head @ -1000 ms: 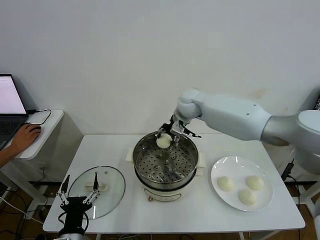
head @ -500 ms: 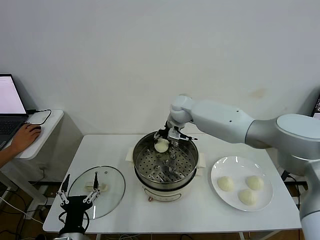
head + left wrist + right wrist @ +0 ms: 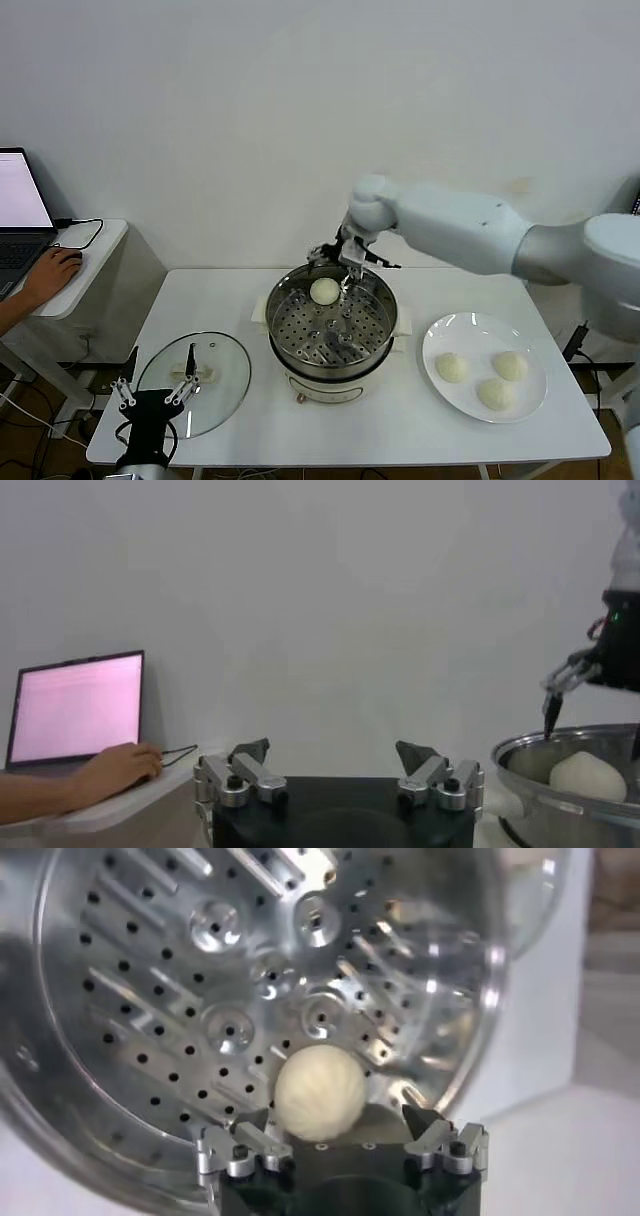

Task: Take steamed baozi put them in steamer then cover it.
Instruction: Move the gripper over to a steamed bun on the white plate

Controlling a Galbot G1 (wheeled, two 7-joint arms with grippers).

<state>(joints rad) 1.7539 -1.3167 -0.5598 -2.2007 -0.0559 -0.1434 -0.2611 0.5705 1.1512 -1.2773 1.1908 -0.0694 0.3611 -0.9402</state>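
From the head view, the steamer point(image 3: 332, 326) sits in the middle of the table point(image 3: 400, 430). One bun point(image 3: 324, 291) lies on the holey tray inside it, near the back wall. The right gripper point(image 3: 345, 262) hangs just above that bun with its fingers spread wide and nothing between them. It looks like the bun has been let go so it can rest on the tray. Three more buns point(image 3: 480, 378) wait on the plate point(image 3: 438, 335) to the right of the steamer, close enough for that arm to fetch them. The cover point(image 3: 225, 385) lies flat on the table to the left of the steamer, out of the way so the pot is open for loading. The left gripper point(image 3: 150, 398) waits at the near edge of the cover, fingers apart and holding nothing. My guess is it waits there to lift the cover when all the buns are in.

In the left wrist view, the left gripper point(image 3: 338, 768) is open and empty. Far off, the steamer point(image 3: 525, 770) shows with the bun point(image 3: 587, 776) in it, under the right gripper point(image 3: 592, 702).

In the right wrist view, the bun point(image 3: 317, 1091) sits on the steamer's tray point(image 3: 190, 998), with the right gripper point(image 3: 340, 1124) spread on each side and not squeezing it.
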